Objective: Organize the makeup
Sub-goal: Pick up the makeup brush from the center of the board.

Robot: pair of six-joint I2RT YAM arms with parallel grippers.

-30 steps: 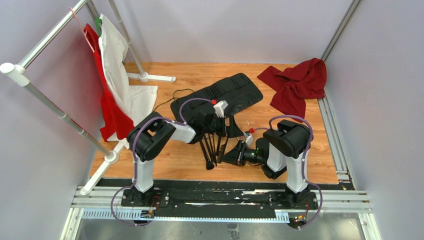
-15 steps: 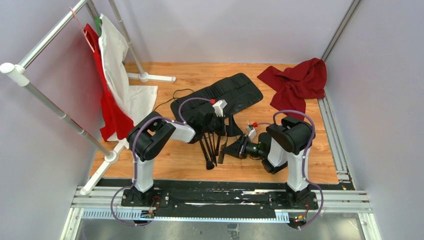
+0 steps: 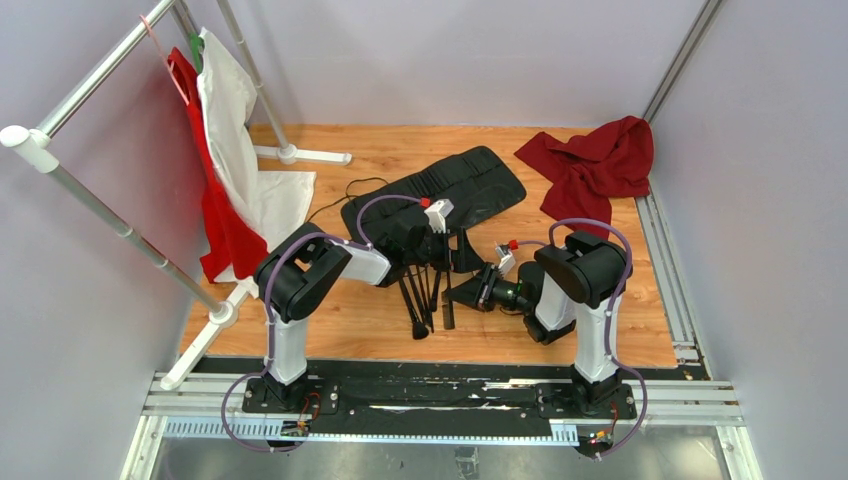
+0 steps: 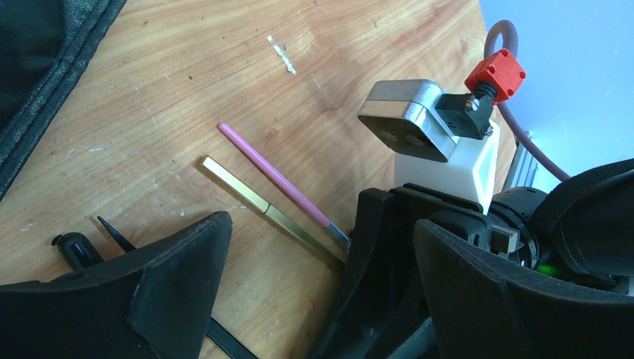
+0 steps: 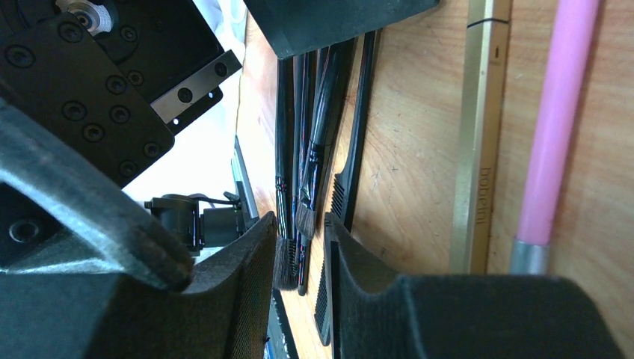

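Brushes [image 3: 419, 300]: long ways from near to far, just left of our right gripper [image 3: 462, 293].
Right jaws: narrow gap, we see nothing held.
Left gripper [image 4: 323, 228]: wide, over their far ends.

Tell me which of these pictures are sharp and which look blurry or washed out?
Top external view: evenly lit, sharp all over, soft shadows on the wooden tabletop. Left wrist view: slim pink handle and flat gold handle crisp, the left claw's black fingers dark, little detail. Right wrist view: the right claw's black fingers soft-edged, a white patch at left washed out.
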